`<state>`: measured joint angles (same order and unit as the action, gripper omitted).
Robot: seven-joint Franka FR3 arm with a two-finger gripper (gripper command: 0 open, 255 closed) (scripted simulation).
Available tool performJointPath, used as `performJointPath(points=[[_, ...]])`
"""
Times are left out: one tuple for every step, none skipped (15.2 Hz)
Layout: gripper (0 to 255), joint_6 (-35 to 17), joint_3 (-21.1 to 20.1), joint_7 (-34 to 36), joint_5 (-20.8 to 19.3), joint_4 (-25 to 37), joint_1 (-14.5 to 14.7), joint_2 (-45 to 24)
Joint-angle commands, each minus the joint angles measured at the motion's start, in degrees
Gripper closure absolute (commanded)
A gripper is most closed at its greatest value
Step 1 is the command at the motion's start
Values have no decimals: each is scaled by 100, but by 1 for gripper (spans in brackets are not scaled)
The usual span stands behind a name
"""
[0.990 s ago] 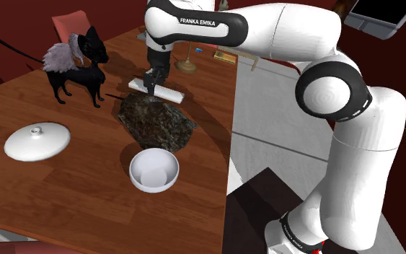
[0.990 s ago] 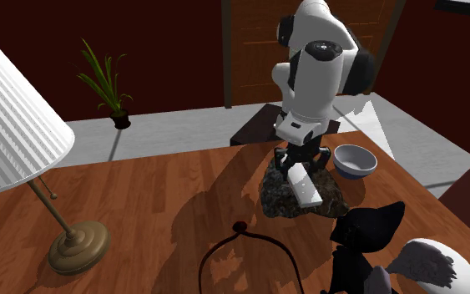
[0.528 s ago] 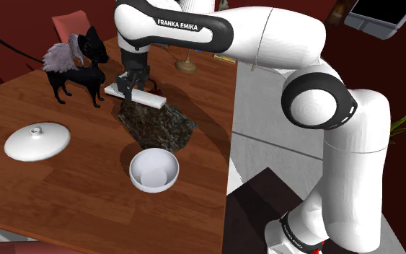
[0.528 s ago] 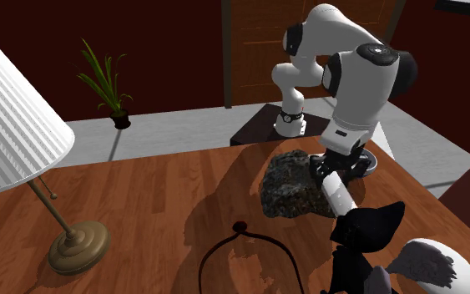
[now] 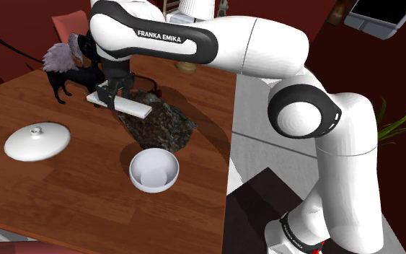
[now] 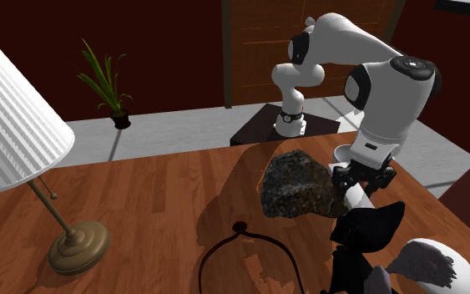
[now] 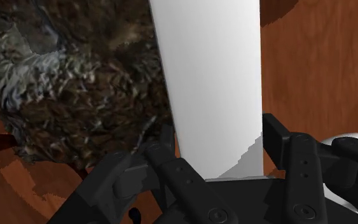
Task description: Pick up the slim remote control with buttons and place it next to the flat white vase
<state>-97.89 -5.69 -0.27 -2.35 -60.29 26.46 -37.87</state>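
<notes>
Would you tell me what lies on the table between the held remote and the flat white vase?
Only bare tabletop separates the remote from the vase, as the shoulder view shows.

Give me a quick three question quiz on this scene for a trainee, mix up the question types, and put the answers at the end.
1. True or false: the hand is shut on the white remote.
2. Which thing sits nearest the camera in the shoulder view? A the white bowl; B the dark rocky lump; C the black dog figure.
3. Fill in: the flat white vase rests on the wooden table towards the shoulder view's ____ side.
Key: 1 true; 2 A; 3 left.
</notes>
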Motion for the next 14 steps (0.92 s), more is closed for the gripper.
performJointPath(points=[[255, -181, 1, 2, 0, -197, -8, 21], [255, -262, 1, 2, 1, -283, -11, 26], [255, -341, 1, 2, 0, -365, -14, 29], [255, -418, 2, 2, 0, -443, -17, 30], [255, -495, 2, 3, -1, -518, -19, 29], [255, -570, 3, 3, -1, -590, -22, 26], [255, -643, 3, 3, -2, -659, -24, 21], [255, -716, 4, 3, -3, -725, -25, 14], [255, -788, 6, 4, -3, -789, -26, 6], [255, -858, 7, 4, -4, -849, -27, -4], [255, -928, 9, 4, -5, -907, -28, -16], [255, -997, 12, 4, -5, -963, -28, -29], [255, -1064, 14, 4, -6, -1016, -29, -44], [255, -1131, 16, 4, -6, -1067, -28, -60]])
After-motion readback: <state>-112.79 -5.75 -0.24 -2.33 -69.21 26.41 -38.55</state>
